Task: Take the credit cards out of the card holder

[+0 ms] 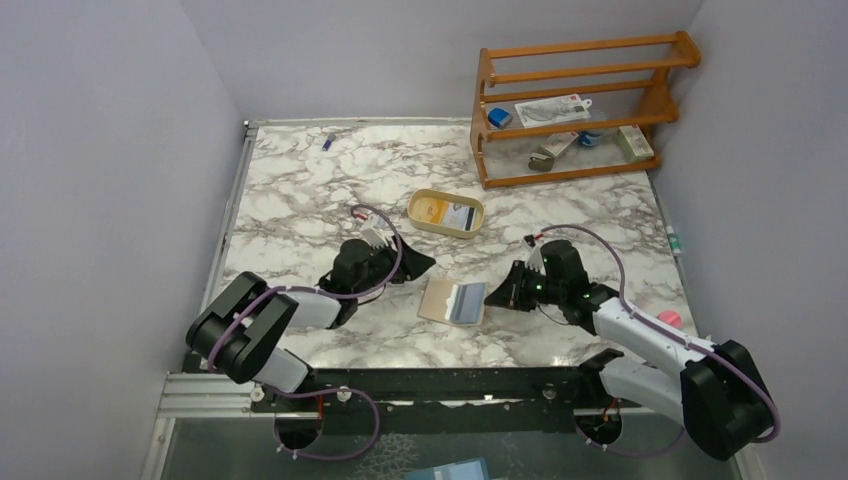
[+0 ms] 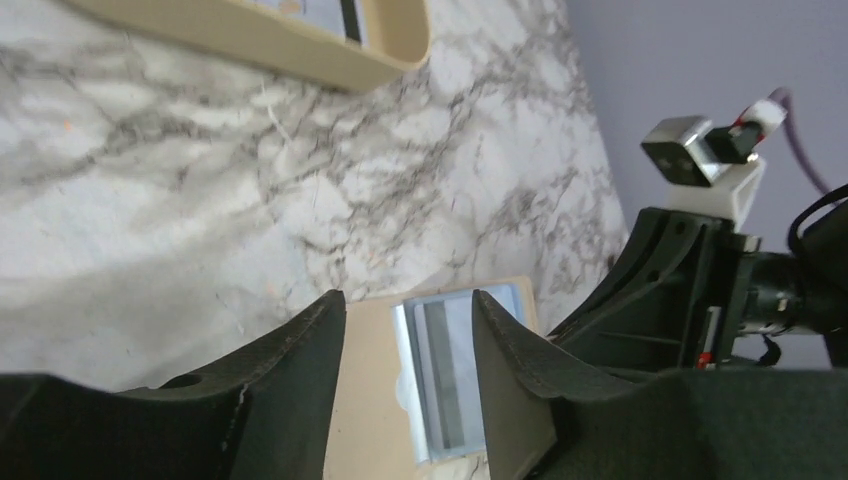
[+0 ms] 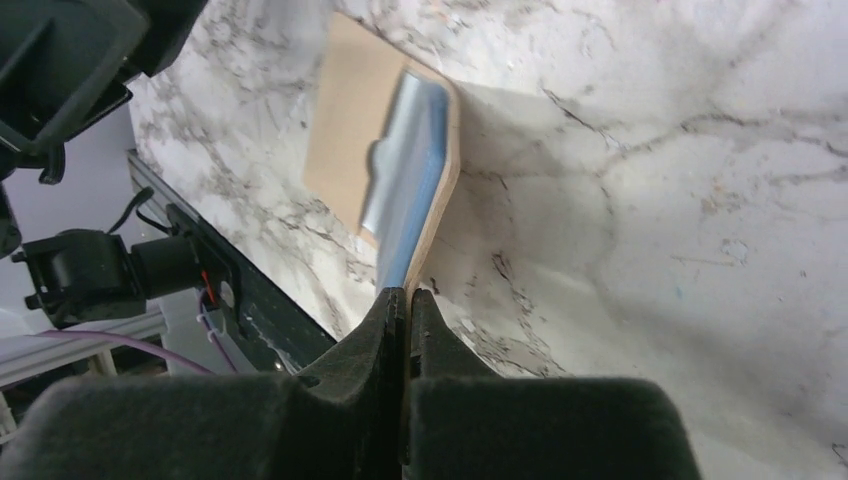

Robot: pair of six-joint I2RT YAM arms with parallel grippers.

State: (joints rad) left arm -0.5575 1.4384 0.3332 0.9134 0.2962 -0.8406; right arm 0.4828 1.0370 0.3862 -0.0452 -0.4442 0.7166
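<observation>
Two thin plastic cards, one yellow-orange point(image 1: 432, 208) and one bluish-white with a dark stripe point(image 1: 461, 216), lie side by side inside the oval tan tray point(image 1: 443, 231) near the middle of the white-and-grey marble table point(image 1: 300, 200). Nearer to the arms, between the two grippers, the small beige-tan soft card holder point(image 1: 438, 299) lies spread open and roughly flat on the marble. Its left half is bare tan. Its right half shows a pale blue face with a grey stripe point(image 1: 468, 303). From where I stand I cannot tell whether that is a card in its slot or only the lining.

The left gripper point(image 2: 408, 298) hangs between the tray and the card holder, just off the holder's far left corner. Its two black fingers stand apart with nothing between them, and in its own wrist view the blue face shows through the gap.

The right gripper point(image 3: 408, 298) sits low at the holder's right edge with its fingers pressed tight together. The holder's corner runs straight into the seam between them, so it looks nipped there. That edge seems raised a little, casting a broad shadow on the marble beside it.

At the far right of the table a slatted orange-brown wooden rack point(image 1: 600, 45) holds a few small items.
</observation>
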